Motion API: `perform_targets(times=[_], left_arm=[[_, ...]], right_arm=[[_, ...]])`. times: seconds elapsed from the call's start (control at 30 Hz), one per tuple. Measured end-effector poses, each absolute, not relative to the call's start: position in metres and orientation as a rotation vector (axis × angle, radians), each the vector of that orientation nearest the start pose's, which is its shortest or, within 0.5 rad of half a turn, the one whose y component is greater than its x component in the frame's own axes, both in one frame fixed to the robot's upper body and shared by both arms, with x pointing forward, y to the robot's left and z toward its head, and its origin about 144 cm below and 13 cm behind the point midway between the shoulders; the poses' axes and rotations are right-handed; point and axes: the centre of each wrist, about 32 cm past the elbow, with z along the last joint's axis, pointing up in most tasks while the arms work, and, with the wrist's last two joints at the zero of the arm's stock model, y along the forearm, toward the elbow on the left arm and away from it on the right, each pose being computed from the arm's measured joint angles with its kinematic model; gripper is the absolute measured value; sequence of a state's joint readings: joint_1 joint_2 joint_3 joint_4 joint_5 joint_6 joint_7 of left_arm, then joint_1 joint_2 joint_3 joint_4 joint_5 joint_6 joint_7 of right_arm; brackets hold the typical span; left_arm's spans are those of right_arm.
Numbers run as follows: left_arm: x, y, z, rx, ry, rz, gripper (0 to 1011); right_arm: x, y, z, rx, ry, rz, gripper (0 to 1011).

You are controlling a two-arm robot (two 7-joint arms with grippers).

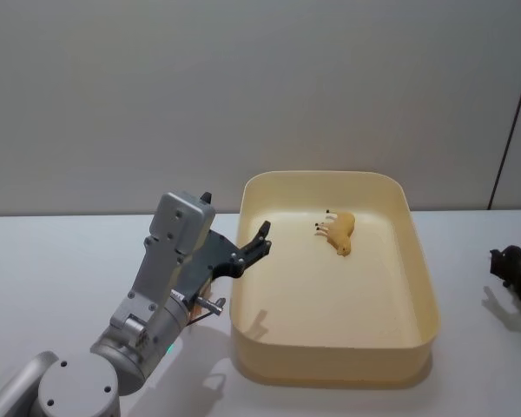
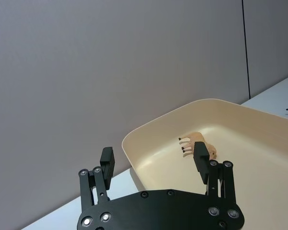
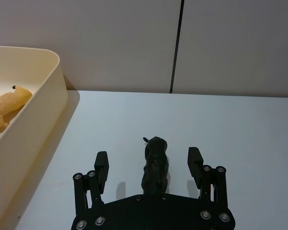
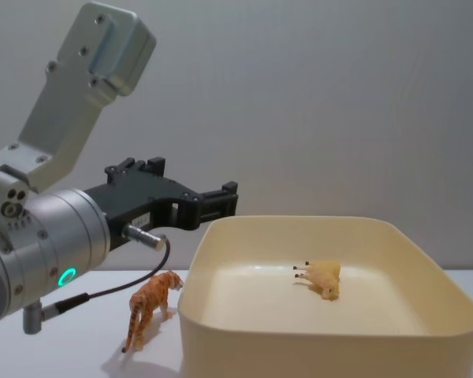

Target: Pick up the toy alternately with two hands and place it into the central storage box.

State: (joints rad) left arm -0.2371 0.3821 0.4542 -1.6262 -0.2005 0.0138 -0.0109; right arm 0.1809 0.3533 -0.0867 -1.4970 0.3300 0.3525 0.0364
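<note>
The cream-yellow storage box (image 1: pixel 421 287) stands mid-table, and a tan toy animal (image 1: pixel 337 232) lies on its side inside it, toward the far wall. My left gripper (image 1: pixel 259 239) hovers open and empty over the box's left rim (image 4: pixel 195 260); in the left wrist view the tan toy (image 2: pixel 201 140) shows behind its right finger's tip. An orange tiger toy (image 4: pixel 150 303) stands on the table just left of the box, beneath that arm. To the right of the box, a black toy animal (image 3: pixel 156 165) stands between the fingers of my open right gripper (image 3: pixel 149 163), untouched by them.
The black toy (image 1: pixel 512 269) sits near the head view's right edge. A grey wall runs close behind the table. The left arm's silver wrist with its green ring light (image 4: pixel 65 276) and cable hangs low over the table's left part.
</note>
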Motion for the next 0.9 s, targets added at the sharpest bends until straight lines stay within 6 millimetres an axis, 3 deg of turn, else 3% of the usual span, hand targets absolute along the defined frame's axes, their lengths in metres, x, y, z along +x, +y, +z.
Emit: perform_targets(times=[0.6,0.9], left_arm=[[0.492,0.198,1.204,0.061,-0.267,1.124,1002],[0.492,0.198,1.204,0.061,-0.267,1.124,1002]], right_arm=[[0.524,-0.303,1.17,-0.274,0.232,-1.498,994],[0.529,-0.3,1.165,-0.283,0.24,-1.501,759]])
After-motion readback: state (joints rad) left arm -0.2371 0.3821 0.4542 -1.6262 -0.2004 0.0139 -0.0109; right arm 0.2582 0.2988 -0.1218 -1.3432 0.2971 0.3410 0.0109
